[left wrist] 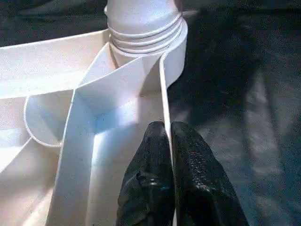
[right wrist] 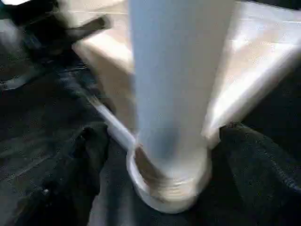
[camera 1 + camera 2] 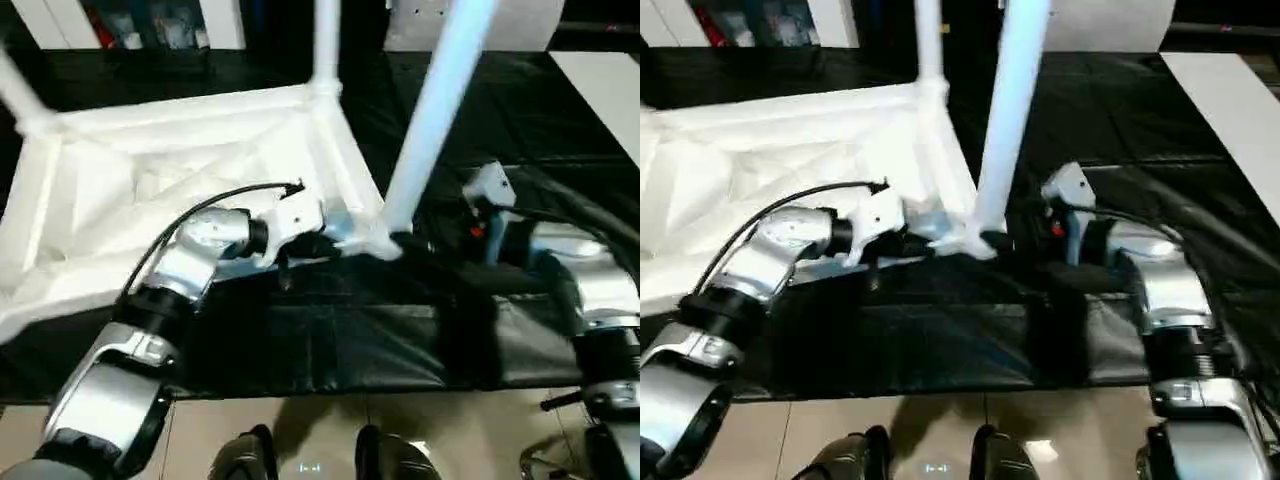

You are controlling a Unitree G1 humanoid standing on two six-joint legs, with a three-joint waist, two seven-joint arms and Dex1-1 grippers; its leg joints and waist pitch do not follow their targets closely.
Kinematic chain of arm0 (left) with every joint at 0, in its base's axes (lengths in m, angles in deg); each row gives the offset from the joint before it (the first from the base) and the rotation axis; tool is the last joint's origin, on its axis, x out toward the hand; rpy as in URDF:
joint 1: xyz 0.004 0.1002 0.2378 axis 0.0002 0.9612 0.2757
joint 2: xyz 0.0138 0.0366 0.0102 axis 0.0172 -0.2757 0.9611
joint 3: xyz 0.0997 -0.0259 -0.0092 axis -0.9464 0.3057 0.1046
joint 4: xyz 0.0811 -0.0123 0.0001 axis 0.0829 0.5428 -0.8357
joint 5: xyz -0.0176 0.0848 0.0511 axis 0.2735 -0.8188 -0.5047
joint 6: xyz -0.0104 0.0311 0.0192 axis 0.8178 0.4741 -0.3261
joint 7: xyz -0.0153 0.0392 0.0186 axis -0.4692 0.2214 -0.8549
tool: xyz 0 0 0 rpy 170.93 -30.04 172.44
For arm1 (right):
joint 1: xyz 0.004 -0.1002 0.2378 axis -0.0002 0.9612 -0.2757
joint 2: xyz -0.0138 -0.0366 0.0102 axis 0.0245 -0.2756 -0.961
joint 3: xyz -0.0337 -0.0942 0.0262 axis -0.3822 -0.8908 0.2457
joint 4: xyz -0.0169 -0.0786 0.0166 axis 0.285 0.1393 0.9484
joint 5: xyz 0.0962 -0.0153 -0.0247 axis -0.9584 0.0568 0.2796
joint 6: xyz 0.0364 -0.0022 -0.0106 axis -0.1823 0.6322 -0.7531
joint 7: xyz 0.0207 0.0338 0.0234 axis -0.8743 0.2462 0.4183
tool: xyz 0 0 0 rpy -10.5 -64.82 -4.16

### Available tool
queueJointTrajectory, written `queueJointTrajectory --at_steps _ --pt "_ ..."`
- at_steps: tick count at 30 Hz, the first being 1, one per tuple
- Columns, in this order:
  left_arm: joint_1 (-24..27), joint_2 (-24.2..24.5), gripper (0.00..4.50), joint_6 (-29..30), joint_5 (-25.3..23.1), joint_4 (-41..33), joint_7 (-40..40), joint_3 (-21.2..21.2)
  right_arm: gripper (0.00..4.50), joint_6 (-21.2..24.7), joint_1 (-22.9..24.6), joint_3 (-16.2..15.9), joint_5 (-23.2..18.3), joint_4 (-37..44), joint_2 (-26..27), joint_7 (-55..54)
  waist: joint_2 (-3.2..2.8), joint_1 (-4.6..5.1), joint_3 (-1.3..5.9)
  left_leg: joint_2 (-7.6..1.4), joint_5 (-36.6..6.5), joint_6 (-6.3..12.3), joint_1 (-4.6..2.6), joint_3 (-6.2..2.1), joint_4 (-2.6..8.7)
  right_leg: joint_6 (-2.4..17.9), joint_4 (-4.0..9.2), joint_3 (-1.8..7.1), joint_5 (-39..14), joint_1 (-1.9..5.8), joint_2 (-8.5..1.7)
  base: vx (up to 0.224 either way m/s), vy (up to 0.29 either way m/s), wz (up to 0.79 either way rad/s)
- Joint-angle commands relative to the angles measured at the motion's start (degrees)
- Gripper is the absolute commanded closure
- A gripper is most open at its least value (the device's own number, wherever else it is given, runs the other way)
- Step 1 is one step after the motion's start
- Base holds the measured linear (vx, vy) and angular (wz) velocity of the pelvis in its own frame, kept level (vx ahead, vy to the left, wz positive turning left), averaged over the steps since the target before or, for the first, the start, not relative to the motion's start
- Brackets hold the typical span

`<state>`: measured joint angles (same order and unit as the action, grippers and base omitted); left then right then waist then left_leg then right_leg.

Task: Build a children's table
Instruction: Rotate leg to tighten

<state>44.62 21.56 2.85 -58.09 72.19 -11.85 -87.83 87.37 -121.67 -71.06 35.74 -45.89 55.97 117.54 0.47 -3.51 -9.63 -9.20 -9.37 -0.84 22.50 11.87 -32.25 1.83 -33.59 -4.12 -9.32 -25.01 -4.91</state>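
**Upturned table top pinned by one gripper, a leg framed by the other**

We see the children's table (image 3: pixel 190 190) lying upside down on the black-covered work surface (image 3: pixel 330 340), a smooth, slightly creased dark sheet with a dull sheen. The table is all white plastic: a square top whose underside shows thin raised ribs crossing diagonally, walled by a thin upright rim (image 1: pixel 165 94). At the corners sit round sockets, and long cylindrical tube legs rise from them. The nearest leg (image 3: pixel 435 110) stands tilted in its corner socket (image 1: pixel 146 42); its base carries several fine ring ridges where it meets the socket collar. A further leg (image 3: pixel 326 45) rises at the corner beyond, and another leg (image 3: pixel 18 95) slants off on the left side.

Our left gripper (image 1: pixel 167 136) has its two black, finely pebbled fingers pressed together on the thin rim of the top, one finger on each side of that wall, just beside the nearest socket. A black cable (image 3: pixel 190 215) loops over the silver left forearm.

Our right gripper (image 2: pixel 164 155) is spread wide, its dark fingers standing on either side of the nearest leg's base without visibly touching it, close to the black sheet.

Beyond the sheet's near edge lies a pale tiled floor (image 3: pixel 300 420). We can read no writing or brand marks anywhere.
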Motion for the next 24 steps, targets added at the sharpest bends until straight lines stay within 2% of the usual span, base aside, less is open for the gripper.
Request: queueJointTrajectory --at_steps 1,3,4,7,8,11,12,13,15,18,23,24 --pt "2.29 0.56 4.50 -1.45 0.35 0.95 -5.20 -3.01 0.41 -0.90 0.30 -0.68 -1.35 -0.46 -1.47 4.70 1.02 -0.39 5.02 -4.35 -4.18 11.27 -1.17 -1.58 2.34 17.49 2.49 3.09 -4.47 3.90 -4.53 0.000 0.000 0.00" --pt "2.90 2.09 4.50 -2.34 1.62 -0.16 -10.34 -3.70 0.69 -0.51 -0.10 -1.44 -3.31 -1.03 -2.89 11.17 1.13 -0.60 4.87 -4.36 -5.94 10.53 -1.19 -1.60 2.42 16.97 2.83 3.14 -7.77 3.92 -4.70 0.000 0.000 0.00" --pt "3.10 2.50 4.50 -2.40 1.94 -0.57 -11.64 -3.89 0.80 -0.32 -0.21 -1.66 -3.87 -1.09 -3.19 12.95 1.06 -0.76 4.67 -4.47 -7.53 9.26 -1.23 -1.66 2.61 16.18 3.11 3.22 -11.21 3.70 -4.67 0.000 0.000 0.00" --pt "3.49 3.25 4.50 -2.71 2.63 -1.32 -14.38 -4.26 1.04 0.51 -0.46 -2.57 -4.80 -1.14 -3.94 16.60 1.01 -1.08 4.56 -4.61 -9.84 7.28 -1.46 -1.79 2.83 15.13 3.48 3.34 -15.54 3.50 -4.82 0.000 0.000 0.00" --pt "3.65 3.60 4.50 -3.20 2.93 -1.55 -15.71 -4.43 1.21 0.80 -0.82 -3.08 -5.22 -1.49 -4.26 18.49 1.36 -1.06 4.61 -4.57 -9.85 7.11 -1.48 -1.75 2.82 14.97 3.51 3.33 -15.82 3.49 -4.77 0.000 0.000 0.00" --pt "3.94 4.28 4.50 -4.04 3.43 -2.23 -17.88 -4.79 1.35 0.54 -1.73 -4.10 -5.63 -2.51 -4.54 21.80 1.27 -1.44 4.75 -4.60 -8.50 7.17 -1.54 -1.74 2.74 14.99 3.19 3.42 -14.43 3.34 -4.75 0.000 0.000 0.00" --pt "3.96 4.33 4.50 -4.12 3.53 -2.34 -18.05 -4.83 1.48 0.58 -1.81 -4.27 -5.70 -2.60 -4.47 22.18 1.42 -1.47 4.79 -4.56 -7.97 7.38 -1.46 -1.72 2.69 15.14 3.07 3.41 -13.56 3.41 -4.77 0.000 0.000 0.00" --pt "3.99 4.43 4.50 -4.30 3.77 -2.59 -18.44 -4.90 1.66 0.70 -1.99 -4.65 -5.90 -2.83 -4.30 23.09 1.32 -1.54 4.83 -4.60 -7.75 7.38 -1.52 -1.76 2.69 15.24 2.97 3.39 -13.29 3.39 -4.80 0.000 0.000 0.00" --pt "4.02 4.39 4.50 -4.22 4.05 -2.94 -18.76 -4.87 1.72 1.28 -1.88 -5.14 -6.09 -2.73 -4.05 24.11 1.38 -1.58 4.97 -4.54 -6.62 7.97 -1.42 -1.69 2.53 15.79 2.70 3.39 -11.16 3.49 -4.78 0.000 0.000 0.00" --pt "3.97 4.20 4.50 -4.27 4.15 -3.01 -18.95 -4.66 2.04 1.28 -1.62 -5.58 -6.19 -2.92 -3.60 24.52 1.42 -1.59 5.09 -4.42 -5.38 8.78 -1.36 -1.64 2.38 16.17 2.54 3.32 -9.33 3.54 -4.69 0.000 0.000 0.00" --pt "4.08 4.11 4.50 -3.70 4.96 -3.27 -19.06 -4.41 2.39 2.81 -1.08 -5.95 -6.87 -2.22 -3.51 25.24 1.36 -1.63 5.02 -4.42 -6.05 8.44 -1.35 -1.69 2.43 15.80 2.72 3.27 -11.08 3.56 -4.67 0.000 0.000 0.00" --pt "4.12 4.00 4.50 -3.19 5.25 -3.32 -18.86 -4.17 2.45 3.38 -0.84 -5.83 -7.20 -1.86 -3.47 25.16 1.18 -1.70 5.05 -4.45 -6.23 8.21 -1.38 -1.74 2.45 15.80 2.74 3.29 -11.36 3.58 -4.72 0.000 0.000 0.00"
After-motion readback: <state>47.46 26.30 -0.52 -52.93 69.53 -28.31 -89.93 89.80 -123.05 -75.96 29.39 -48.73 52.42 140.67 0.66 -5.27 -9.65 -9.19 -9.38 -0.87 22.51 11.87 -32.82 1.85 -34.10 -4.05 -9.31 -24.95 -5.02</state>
